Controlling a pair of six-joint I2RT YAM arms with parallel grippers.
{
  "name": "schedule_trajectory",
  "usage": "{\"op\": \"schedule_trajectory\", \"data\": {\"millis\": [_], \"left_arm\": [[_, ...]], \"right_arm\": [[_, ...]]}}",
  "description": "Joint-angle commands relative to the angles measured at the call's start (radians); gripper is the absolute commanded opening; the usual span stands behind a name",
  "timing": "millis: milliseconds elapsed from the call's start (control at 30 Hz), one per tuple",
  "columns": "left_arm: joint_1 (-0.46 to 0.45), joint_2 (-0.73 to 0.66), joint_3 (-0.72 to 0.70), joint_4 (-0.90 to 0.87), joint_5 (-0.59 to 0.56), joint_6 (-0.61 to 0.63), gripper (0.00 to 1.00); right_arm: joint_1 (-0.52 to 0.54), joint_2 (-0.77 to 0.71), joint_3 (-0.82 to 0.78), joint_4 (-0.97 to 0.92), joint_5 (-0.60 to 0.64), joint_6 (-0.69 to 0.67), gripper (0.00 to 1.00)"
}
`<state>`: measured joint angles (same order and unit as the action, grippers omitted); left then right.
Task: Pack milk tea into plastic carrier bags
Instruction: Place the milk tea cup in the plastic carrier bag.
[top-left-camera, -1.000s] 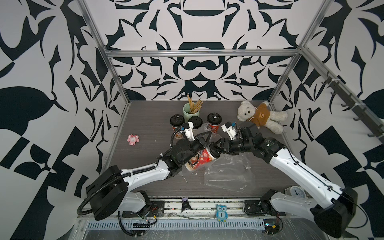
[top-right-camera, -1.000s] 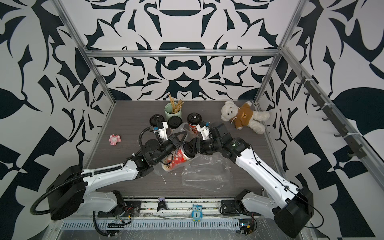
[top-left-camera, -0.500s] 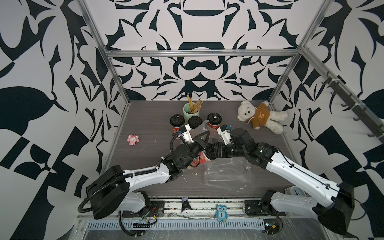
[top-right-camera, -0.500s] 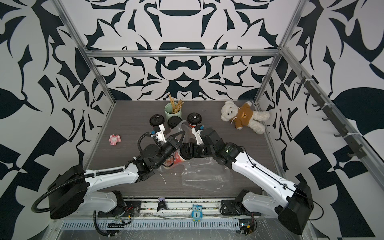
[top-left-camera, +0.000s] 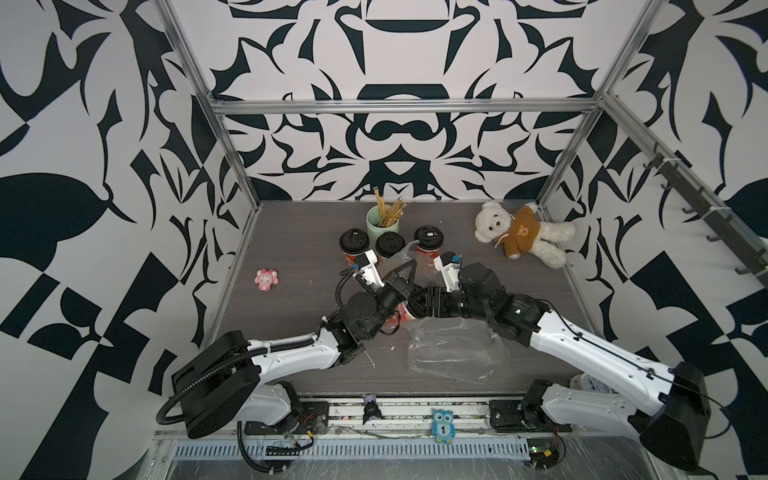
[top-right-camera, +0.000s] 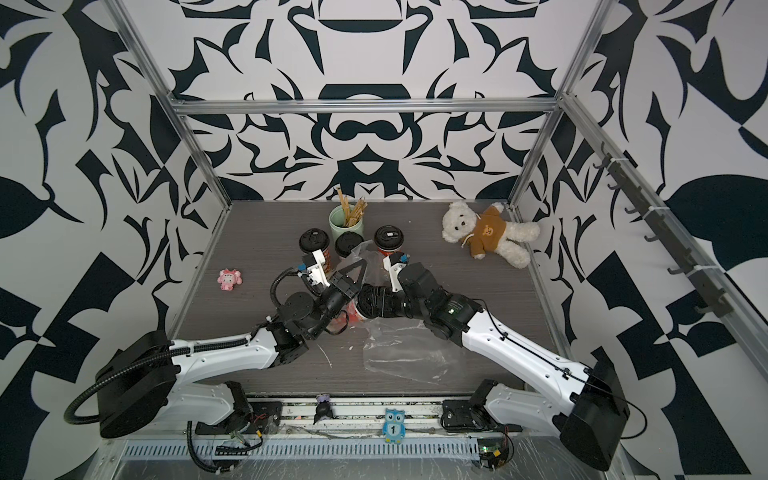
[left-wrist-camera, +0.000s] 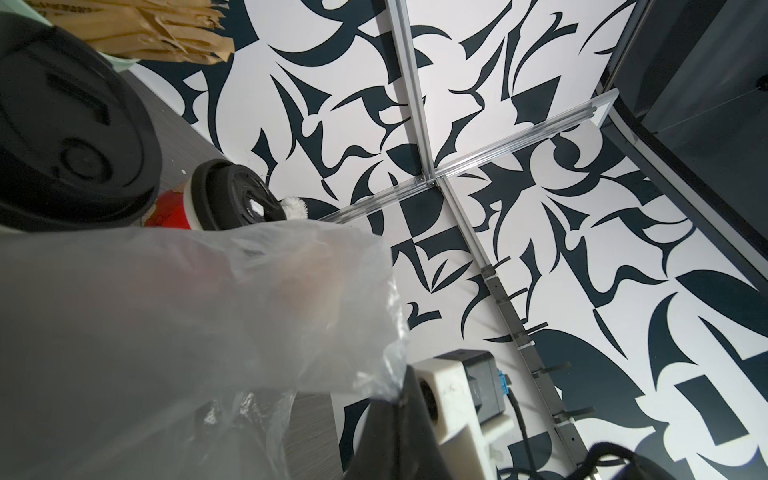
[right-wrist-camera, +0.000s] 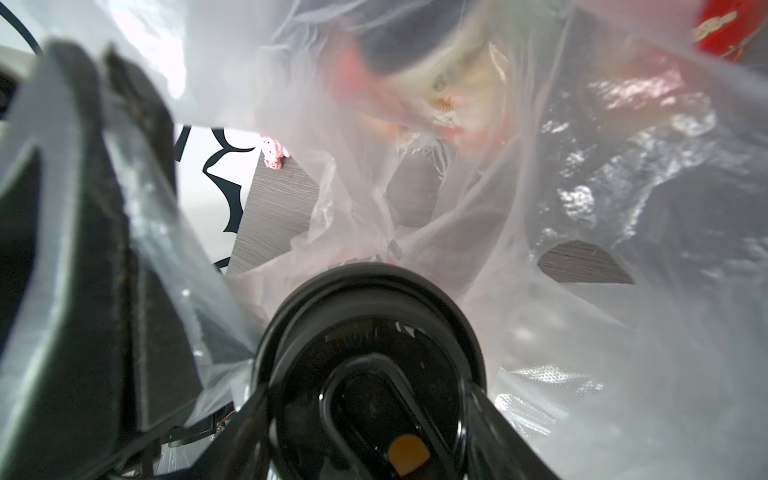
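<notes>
The right wrist view shows the half-open right end effector (right-wrist-camera: 370, 419) gripping a black-lidded red paper cup (right-wrist-camera: 370, 324) at tabletop (right-wrist-camera: 274, 208) centre, inside the clear plastic bag (right-wrist-camera: 602, 145), its rim pinched up by the closed left end effector (top-left-camera: 411, 264), likely for access.

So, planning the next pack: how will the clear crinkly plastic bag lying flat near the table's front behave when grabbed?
Probably floppy: the clear crinkly plastic bag lies collapsed and wrinkled on the grey table. Thin and see-through, so likely light; a push may just bunch it.
</notes>
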<state>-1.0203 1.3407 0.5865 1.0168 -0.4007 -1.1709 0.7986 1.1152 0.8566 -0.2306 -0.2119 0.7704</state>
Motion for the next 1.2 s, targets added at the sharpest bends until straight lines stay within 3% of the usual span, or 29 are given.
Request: {"op": "schedule_trajectory", "data": {"millis": [0,267,633,867,1167], "left_arm": [[-0.041,0.014,0.04,0.084,0.046,-0.03,0.0],[-0.054,0.011,0.056,0.094,0.032,-0.021,0.0],[-0.054,-0.058,-0.066,0.072,-0.059,-0.002,0.0],[-0.055,-0.19,-0.126,-0.032,-0.117,0.039,0.0],[-0.054,-0.285,-0.212,-0.105,-0.176,0.067,0.0]], "right_arm": [[0.04,-0.001,0.0,0.195,-0.066,0.027,0.0],[0.086,0.074,0.047,0.155,-0.051,0.005,0.0],[0.099,0.174,0.272,-0.227,-0.027,-0.137,0.0],[0.117,0.257,0.332,-0.345,-0.047,-0.17,0.0],[0.185,0.367,0.472,-0.509,0.082,-0.241,0.0]]}}
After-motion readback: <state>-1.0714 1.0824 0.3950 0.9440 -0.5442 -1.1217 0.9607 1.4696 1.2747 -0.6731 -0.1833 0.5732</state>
